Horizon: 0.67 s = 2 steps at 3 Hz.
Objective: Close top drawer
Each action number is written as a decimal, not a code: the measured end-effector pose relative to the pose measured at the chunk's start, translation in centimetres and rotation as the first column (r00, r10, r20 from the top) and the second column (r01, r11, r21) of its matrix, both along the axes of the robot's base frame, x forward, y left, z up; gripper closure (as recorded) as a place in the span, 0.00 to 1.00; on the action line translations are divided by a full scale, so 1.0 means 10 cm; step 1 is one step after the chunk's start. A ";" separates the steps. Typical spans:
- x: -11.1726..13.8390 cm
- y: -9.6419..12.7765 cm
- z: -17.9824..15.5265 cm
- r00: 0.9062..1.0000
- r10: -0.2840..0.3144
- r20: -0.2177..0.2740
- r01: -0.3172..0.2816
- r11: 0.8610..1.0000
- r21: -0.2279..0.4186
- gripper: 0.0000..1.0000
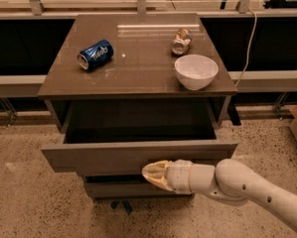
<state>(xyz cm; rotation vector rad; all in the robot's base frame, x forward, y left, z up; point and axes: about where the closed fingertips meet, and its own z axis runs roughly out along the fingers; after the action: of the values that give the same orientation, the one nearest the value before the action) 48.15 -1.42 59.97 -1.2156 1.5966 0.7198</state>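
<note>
End effector (155, 174), fingers together, at the open top drawer (113, 155) front; beyond it, the worktop (138, 81) holds a blue can (95, 54), a crushed can (181, 40) and a white bowl (196, 71).

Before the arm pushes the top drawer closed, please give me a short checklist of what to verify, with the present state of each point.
1. The top drawer is pulled out, with its way back free: ok.
2. The gripper is low at the front panel, right of its middle: ok.
3. The gripper touches the panel: cannot tell.
4. Nothing sticks up above the drawer's rim: ok.
5. The blue can, crushed can and white bowl sit on the cabinet top, outside the drawer: ok.
</note>
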 end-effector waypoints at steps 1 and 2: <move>0.20 0.11 0.14 0.998 -0.031 0.053 0.035 0.998 -0.058 1.00; 0.45 0.28 0.30 0.991 -0.070 0.117 0.088 0.984 -0.155 1.00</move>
<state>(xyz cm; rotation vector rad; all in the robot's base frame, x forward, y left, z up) 52.64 1.38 62.98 -1.2764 1.6243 0.4728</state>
